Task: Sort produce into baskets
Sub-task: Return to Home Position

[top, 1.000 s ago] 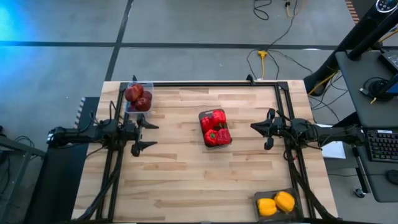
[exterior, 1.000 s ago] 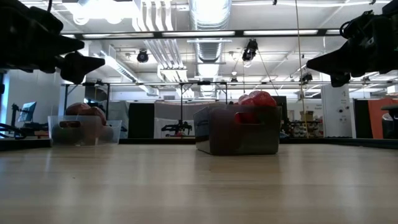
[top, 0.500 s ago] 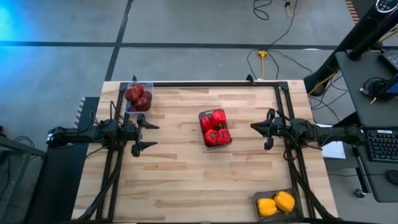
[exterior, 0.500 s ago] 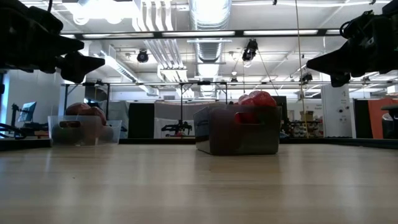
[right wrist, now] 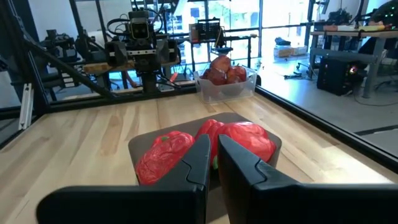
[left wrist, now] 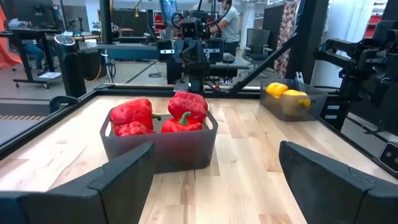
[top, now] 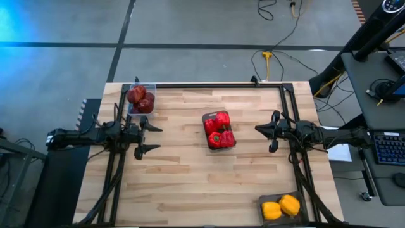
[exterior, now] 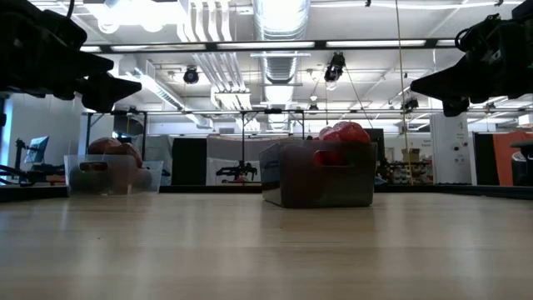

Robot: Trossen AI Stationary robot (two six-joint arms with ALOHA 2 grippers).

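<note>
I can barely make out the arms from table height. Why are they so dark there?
Low view: bright ceiling lights behind them turn the left claw and right claw into silhouettes. High view: even lighting, red peppers show plainly.

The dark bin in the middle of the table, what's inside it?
The middle bin holds red bell peppers with green stems, at least three, heaped above its rim. Anything beneath them is hidden by the peppers and the dark walls.
</note>
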